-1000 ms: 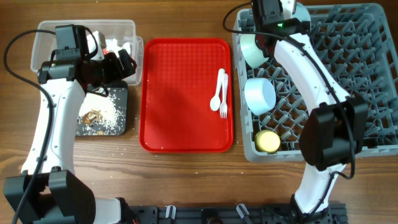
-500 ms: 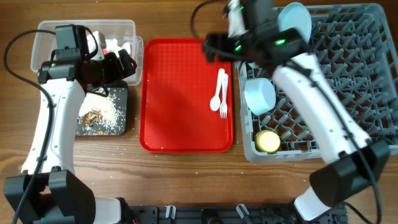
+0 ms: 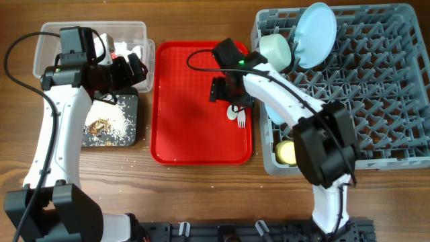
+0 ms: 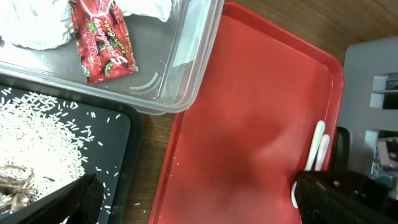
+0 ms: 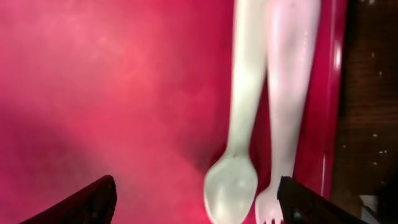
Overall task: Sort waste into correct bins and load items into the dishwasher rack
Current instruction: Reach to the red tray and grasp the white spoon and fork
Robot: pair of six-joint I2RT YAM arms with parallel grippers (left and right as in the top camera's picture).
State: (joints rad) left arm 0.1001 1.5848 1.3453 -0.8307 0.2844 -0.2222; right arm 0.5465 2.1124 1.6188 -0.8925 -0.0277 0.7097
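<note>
The white plastic spoon (image 5: 239, 124) and fork (image 5: 289, 93) lie side by side at the right edge of the red tray (image 3: 188, 128). My right gripper (image 5: 199, 208) hangs open and empty just above them; it also shows in the overhead view (image 3: 232, 99). The light blue plate (image 3: 316, 27), mint bowl (image 3: 275, 50), blue bowl (image 3: 272, 113) and yellow cup (image 3: 285, 151) stand in the grey rack (image 3: 376, 87). My left gripper (image 3: 134, 67) is open and empty. The clear tub (image 4: 186, 74) holds the red wrapper (image 4: 102, 37) and napkin (image 4: 37, 25). The black tray (image 3: 130, 138) holds food scraps (image 3: 107, 121).
A few white crumbs lie on the wooden table (image 3: 201, 195) between the black tray and the red tray. My right arm reaches from the table's front edge over the rack's left side to the red tray.
My right gripper left the rack's back-left corner and moved left and down over the fork and spoon. The blue plate now stands in the rack. The left arm has not moved.
</note>
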